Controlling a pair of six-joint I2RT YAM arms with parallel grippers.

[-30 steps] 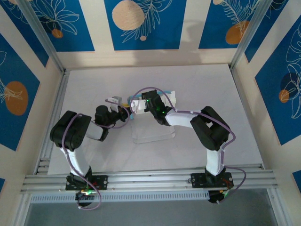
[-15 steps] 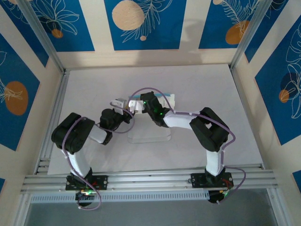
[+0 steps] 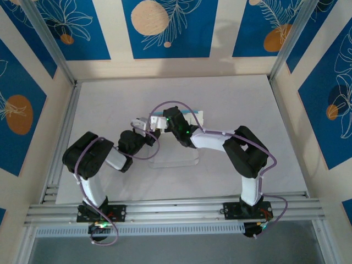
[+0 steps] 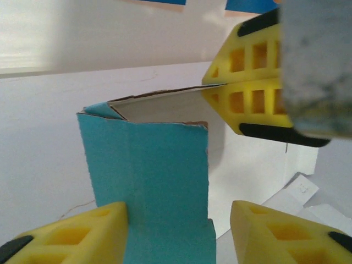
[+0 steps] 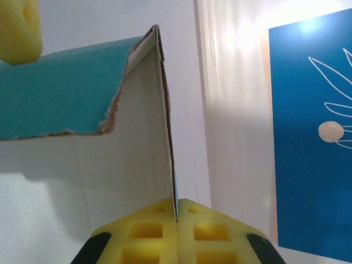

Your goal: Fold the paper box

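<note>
The paper box [image 4: 148, 181] stands part-folded, its light-blue panel upright with a white flap [image 4: 165, 107] bent back behind it. My left gripper [image 4: 179, 220] is open around that blue panel: its left finger [image 4: 82, 231] touches the panel, and its right finger [image 4: 275, 228] is apart from it. My right gripper [image 5: 176, 212] is shut on the thin edge of a white card wall [image 5: 165, 121]; its yellow fingers [image 4: 242, 91] also show pinching the flap. From above, both grippers [image 3: 144, 123] [image 3: 158, 120] meet at the box [image 3: 193, 114] in mid-table.
The white table mat [image 3: 247, 99] spreads around the arms. A white rectangular panel of the box lies just in front. White flaps of the box lie on the mat beside it. Aluminium rails [image 3: 176, 209] and patterned walls enclose the area.
My left gripper has moved slightly right toward the right gripper and opened wider. The right gripper has shifted slightly left, keeping its hold.
</note>
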